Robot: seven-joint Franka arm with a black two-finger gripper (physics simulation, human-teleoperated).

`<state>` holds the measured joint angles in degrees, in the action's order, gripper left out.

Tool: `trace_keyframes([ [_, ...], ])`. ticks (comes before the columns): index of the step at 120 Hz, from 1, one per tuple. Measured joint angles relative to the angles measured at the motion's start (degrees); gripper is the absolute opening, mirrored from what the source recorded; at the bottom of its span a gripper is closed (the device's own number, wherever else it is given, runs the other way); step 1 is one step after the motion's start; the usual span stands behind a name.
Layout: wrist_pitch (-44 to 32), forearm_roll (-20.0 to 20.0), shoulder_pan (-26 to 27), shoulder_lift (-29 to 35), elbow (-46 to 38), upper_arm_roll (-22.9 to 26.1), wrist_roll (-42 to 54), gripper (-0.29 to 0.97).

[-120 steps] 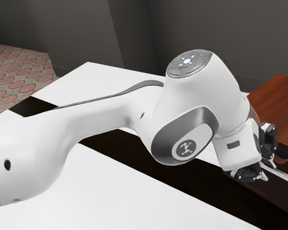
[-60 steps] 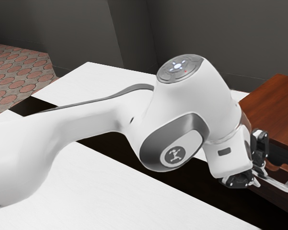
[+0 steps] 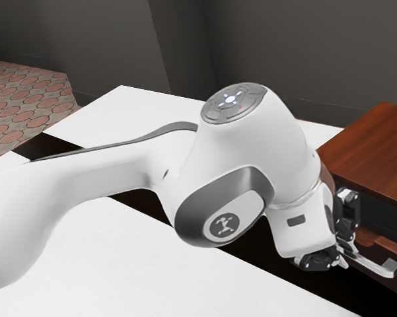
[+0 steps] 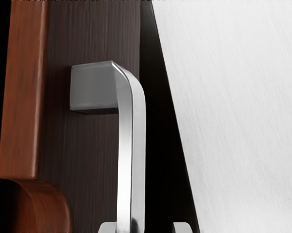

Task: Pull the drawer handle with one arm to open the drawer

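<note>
Drawer (image 3: 391, 248) slid farther out toward 8 o'clock with end effector (image 3: 339, 253) at its handle (image 3: 376, 265), grip unclear; opening underway.

Silver handle (image 4: 131, 145), dark wood-grain drawer (image 4: 87, 160), seemingly brushed white table (image 4: 233, 121).

In the exterior view, the cabinet (image 3: 373, 142) was cut off by the exterior view's right edge, so its full width could not be judged. The drawer (image 3: 387, 246) was cut off by the same edge. The far end of the handle (image 3: 376, 265) was hidden behind the tool (image 3: 335, 243), and the tool was itself largely covered by the white wrist of the arm (image 3: 251, 165). The arm's base was cut off at the exterior view's left edge. Part of the table (image 3: 145, 271) was hidden under the arm. In the wrist view, the handle was cut off at the edge nearest the tool, so just one mount could be seen.
</note>
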<state>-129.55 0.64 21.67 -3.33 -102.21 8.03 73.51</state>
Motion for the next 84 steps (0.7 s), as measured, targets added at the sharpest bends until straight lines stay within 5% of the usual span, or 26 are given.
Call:
trace_keyframes([
  [84, 0.0, 0.0, 0.4, 7.3, -8.3, 1.1, -1.9, 0.02],
])
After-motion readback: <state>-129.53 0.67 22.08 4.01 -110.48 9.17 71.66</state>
